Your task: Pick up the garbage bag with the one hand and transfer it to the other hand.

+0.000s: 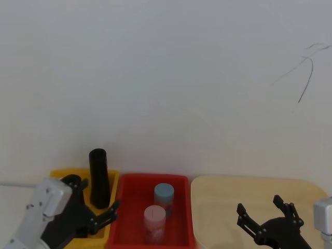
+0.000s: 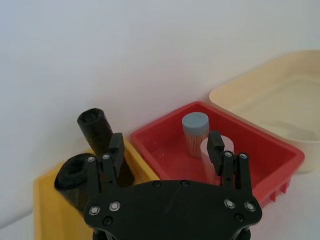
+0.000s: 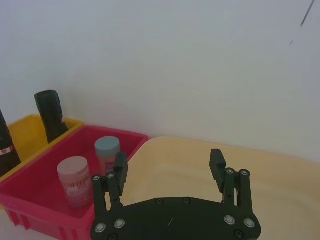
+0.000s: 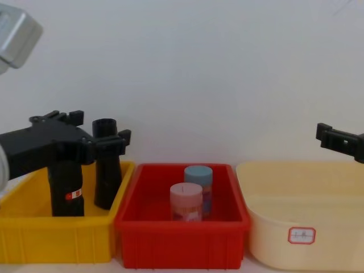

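Note:
Two black rolls stand upright in the yellow bin. The garbage bag is the nearer one, with a red-and-white label on its side; it also shows in the left wrist view and the right wrist view. My left gripper hovers open just above the bin, over the bag, its arm hiding the bag in the head view. The other roll stands just outside one finger. My right gripper hangs open and empty over the cream tub.
A red bin between the yellow bin and the cream tub holds a pink-capped jar and a blue-capped jar. A white wall rises right behind the bins. The cream tub holds nothing.

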Robot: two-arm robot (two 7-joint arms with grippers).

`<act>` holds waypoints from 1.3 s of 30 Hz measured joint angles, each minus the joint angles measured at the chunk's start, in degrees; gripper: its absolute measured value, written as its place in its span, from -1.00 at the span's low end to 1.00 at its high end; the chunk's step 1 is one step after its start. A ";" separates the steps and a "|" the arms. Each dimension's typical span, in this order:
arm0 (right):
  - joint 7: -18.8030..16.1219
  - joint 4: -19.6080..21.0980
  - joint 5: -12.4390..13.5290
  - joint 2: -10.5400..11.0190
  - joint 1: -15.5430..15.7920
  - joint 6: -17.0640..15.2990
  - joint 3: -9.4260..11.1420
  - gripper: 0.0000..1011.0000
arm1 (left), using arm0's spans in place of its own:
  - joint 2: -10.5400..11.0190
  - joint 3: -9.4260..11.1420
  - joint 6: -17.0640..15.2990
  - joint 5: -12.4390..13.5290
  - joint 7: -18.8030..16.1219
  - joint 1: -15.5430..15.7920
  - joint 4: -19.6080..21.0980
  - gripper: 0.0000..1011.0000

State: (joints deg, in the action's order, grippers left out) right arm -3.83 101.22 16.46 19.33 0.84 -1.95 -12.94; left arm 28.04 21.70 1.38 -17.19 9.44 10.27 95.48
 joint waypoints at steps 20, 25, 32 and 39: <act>0.00 0.00 0.00 0.00 0.00 0.00 0.00 0.98 | 4.94 -6.48 -1.02 -5.22 3.94 -4.00 0.45 0.98; 0.00 0.00 0.00 0.00 0.00 0.00 0.00 0.98 | 5.65 -7.33 -1.86 -5.77 4.99 -3.35 -0.92 0.98; 0.00 0.00 0.00 0.00 0.00 0.00 0.00 0.98 | 5.96 -7.61 -3.10 -5.89 6.33 -1.63 -3.31 0.98; 0.00 0.00 0.00 0.00 0.00 0.00 0.00 0.98 | 5.44 -6.99 -4.17 -5.47 7.58 0.98 -6.64 0.98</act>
State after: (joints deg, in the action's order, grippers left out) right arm -3.83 101.23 16.46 19.33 0.84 -1.95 -12.94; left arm 33.48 14.71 -2.80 -22.66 17.02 11.24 88.84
